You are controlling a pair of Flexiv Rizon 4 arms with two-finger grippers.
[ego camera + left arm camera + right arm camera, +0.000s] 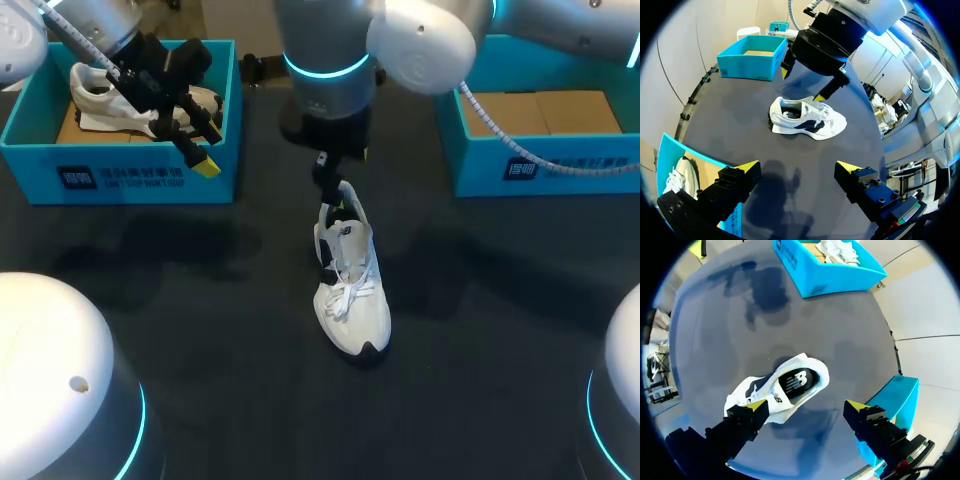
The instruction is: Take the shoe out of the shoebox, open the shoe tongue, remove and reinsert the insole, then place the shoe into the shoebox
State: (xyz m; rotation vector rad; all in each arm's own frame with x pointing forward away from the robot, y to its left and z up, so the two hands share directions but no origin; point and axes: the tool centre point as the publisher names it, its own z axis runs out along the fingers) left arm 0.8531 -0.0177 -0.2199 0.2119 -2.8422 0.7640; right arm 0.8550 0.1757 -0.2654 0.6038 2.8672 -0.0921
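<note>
Item: white shoe (350, 290), unboxed, lying mid-tabletop; insole (797, 382) seated inside.
Right pincer (807, 406): released, empty, over the heel.
Left pincer (797, 166): released, empty, above the ten o'clock shoebox (130, 180).
Apparently outstanding: tongue, insole, reboxing.

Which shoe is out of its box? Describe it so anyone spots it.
On the dark table, between the teal left shoebox and right shoebox, a white shoe with black patches stands under the right gripper. Unlike the other shoe, it is on the tabletop, not in a box.

Shoe (352, 295) on table (200, 300) between 2 shoeboxes (130, 175) (560, 165)
</note>
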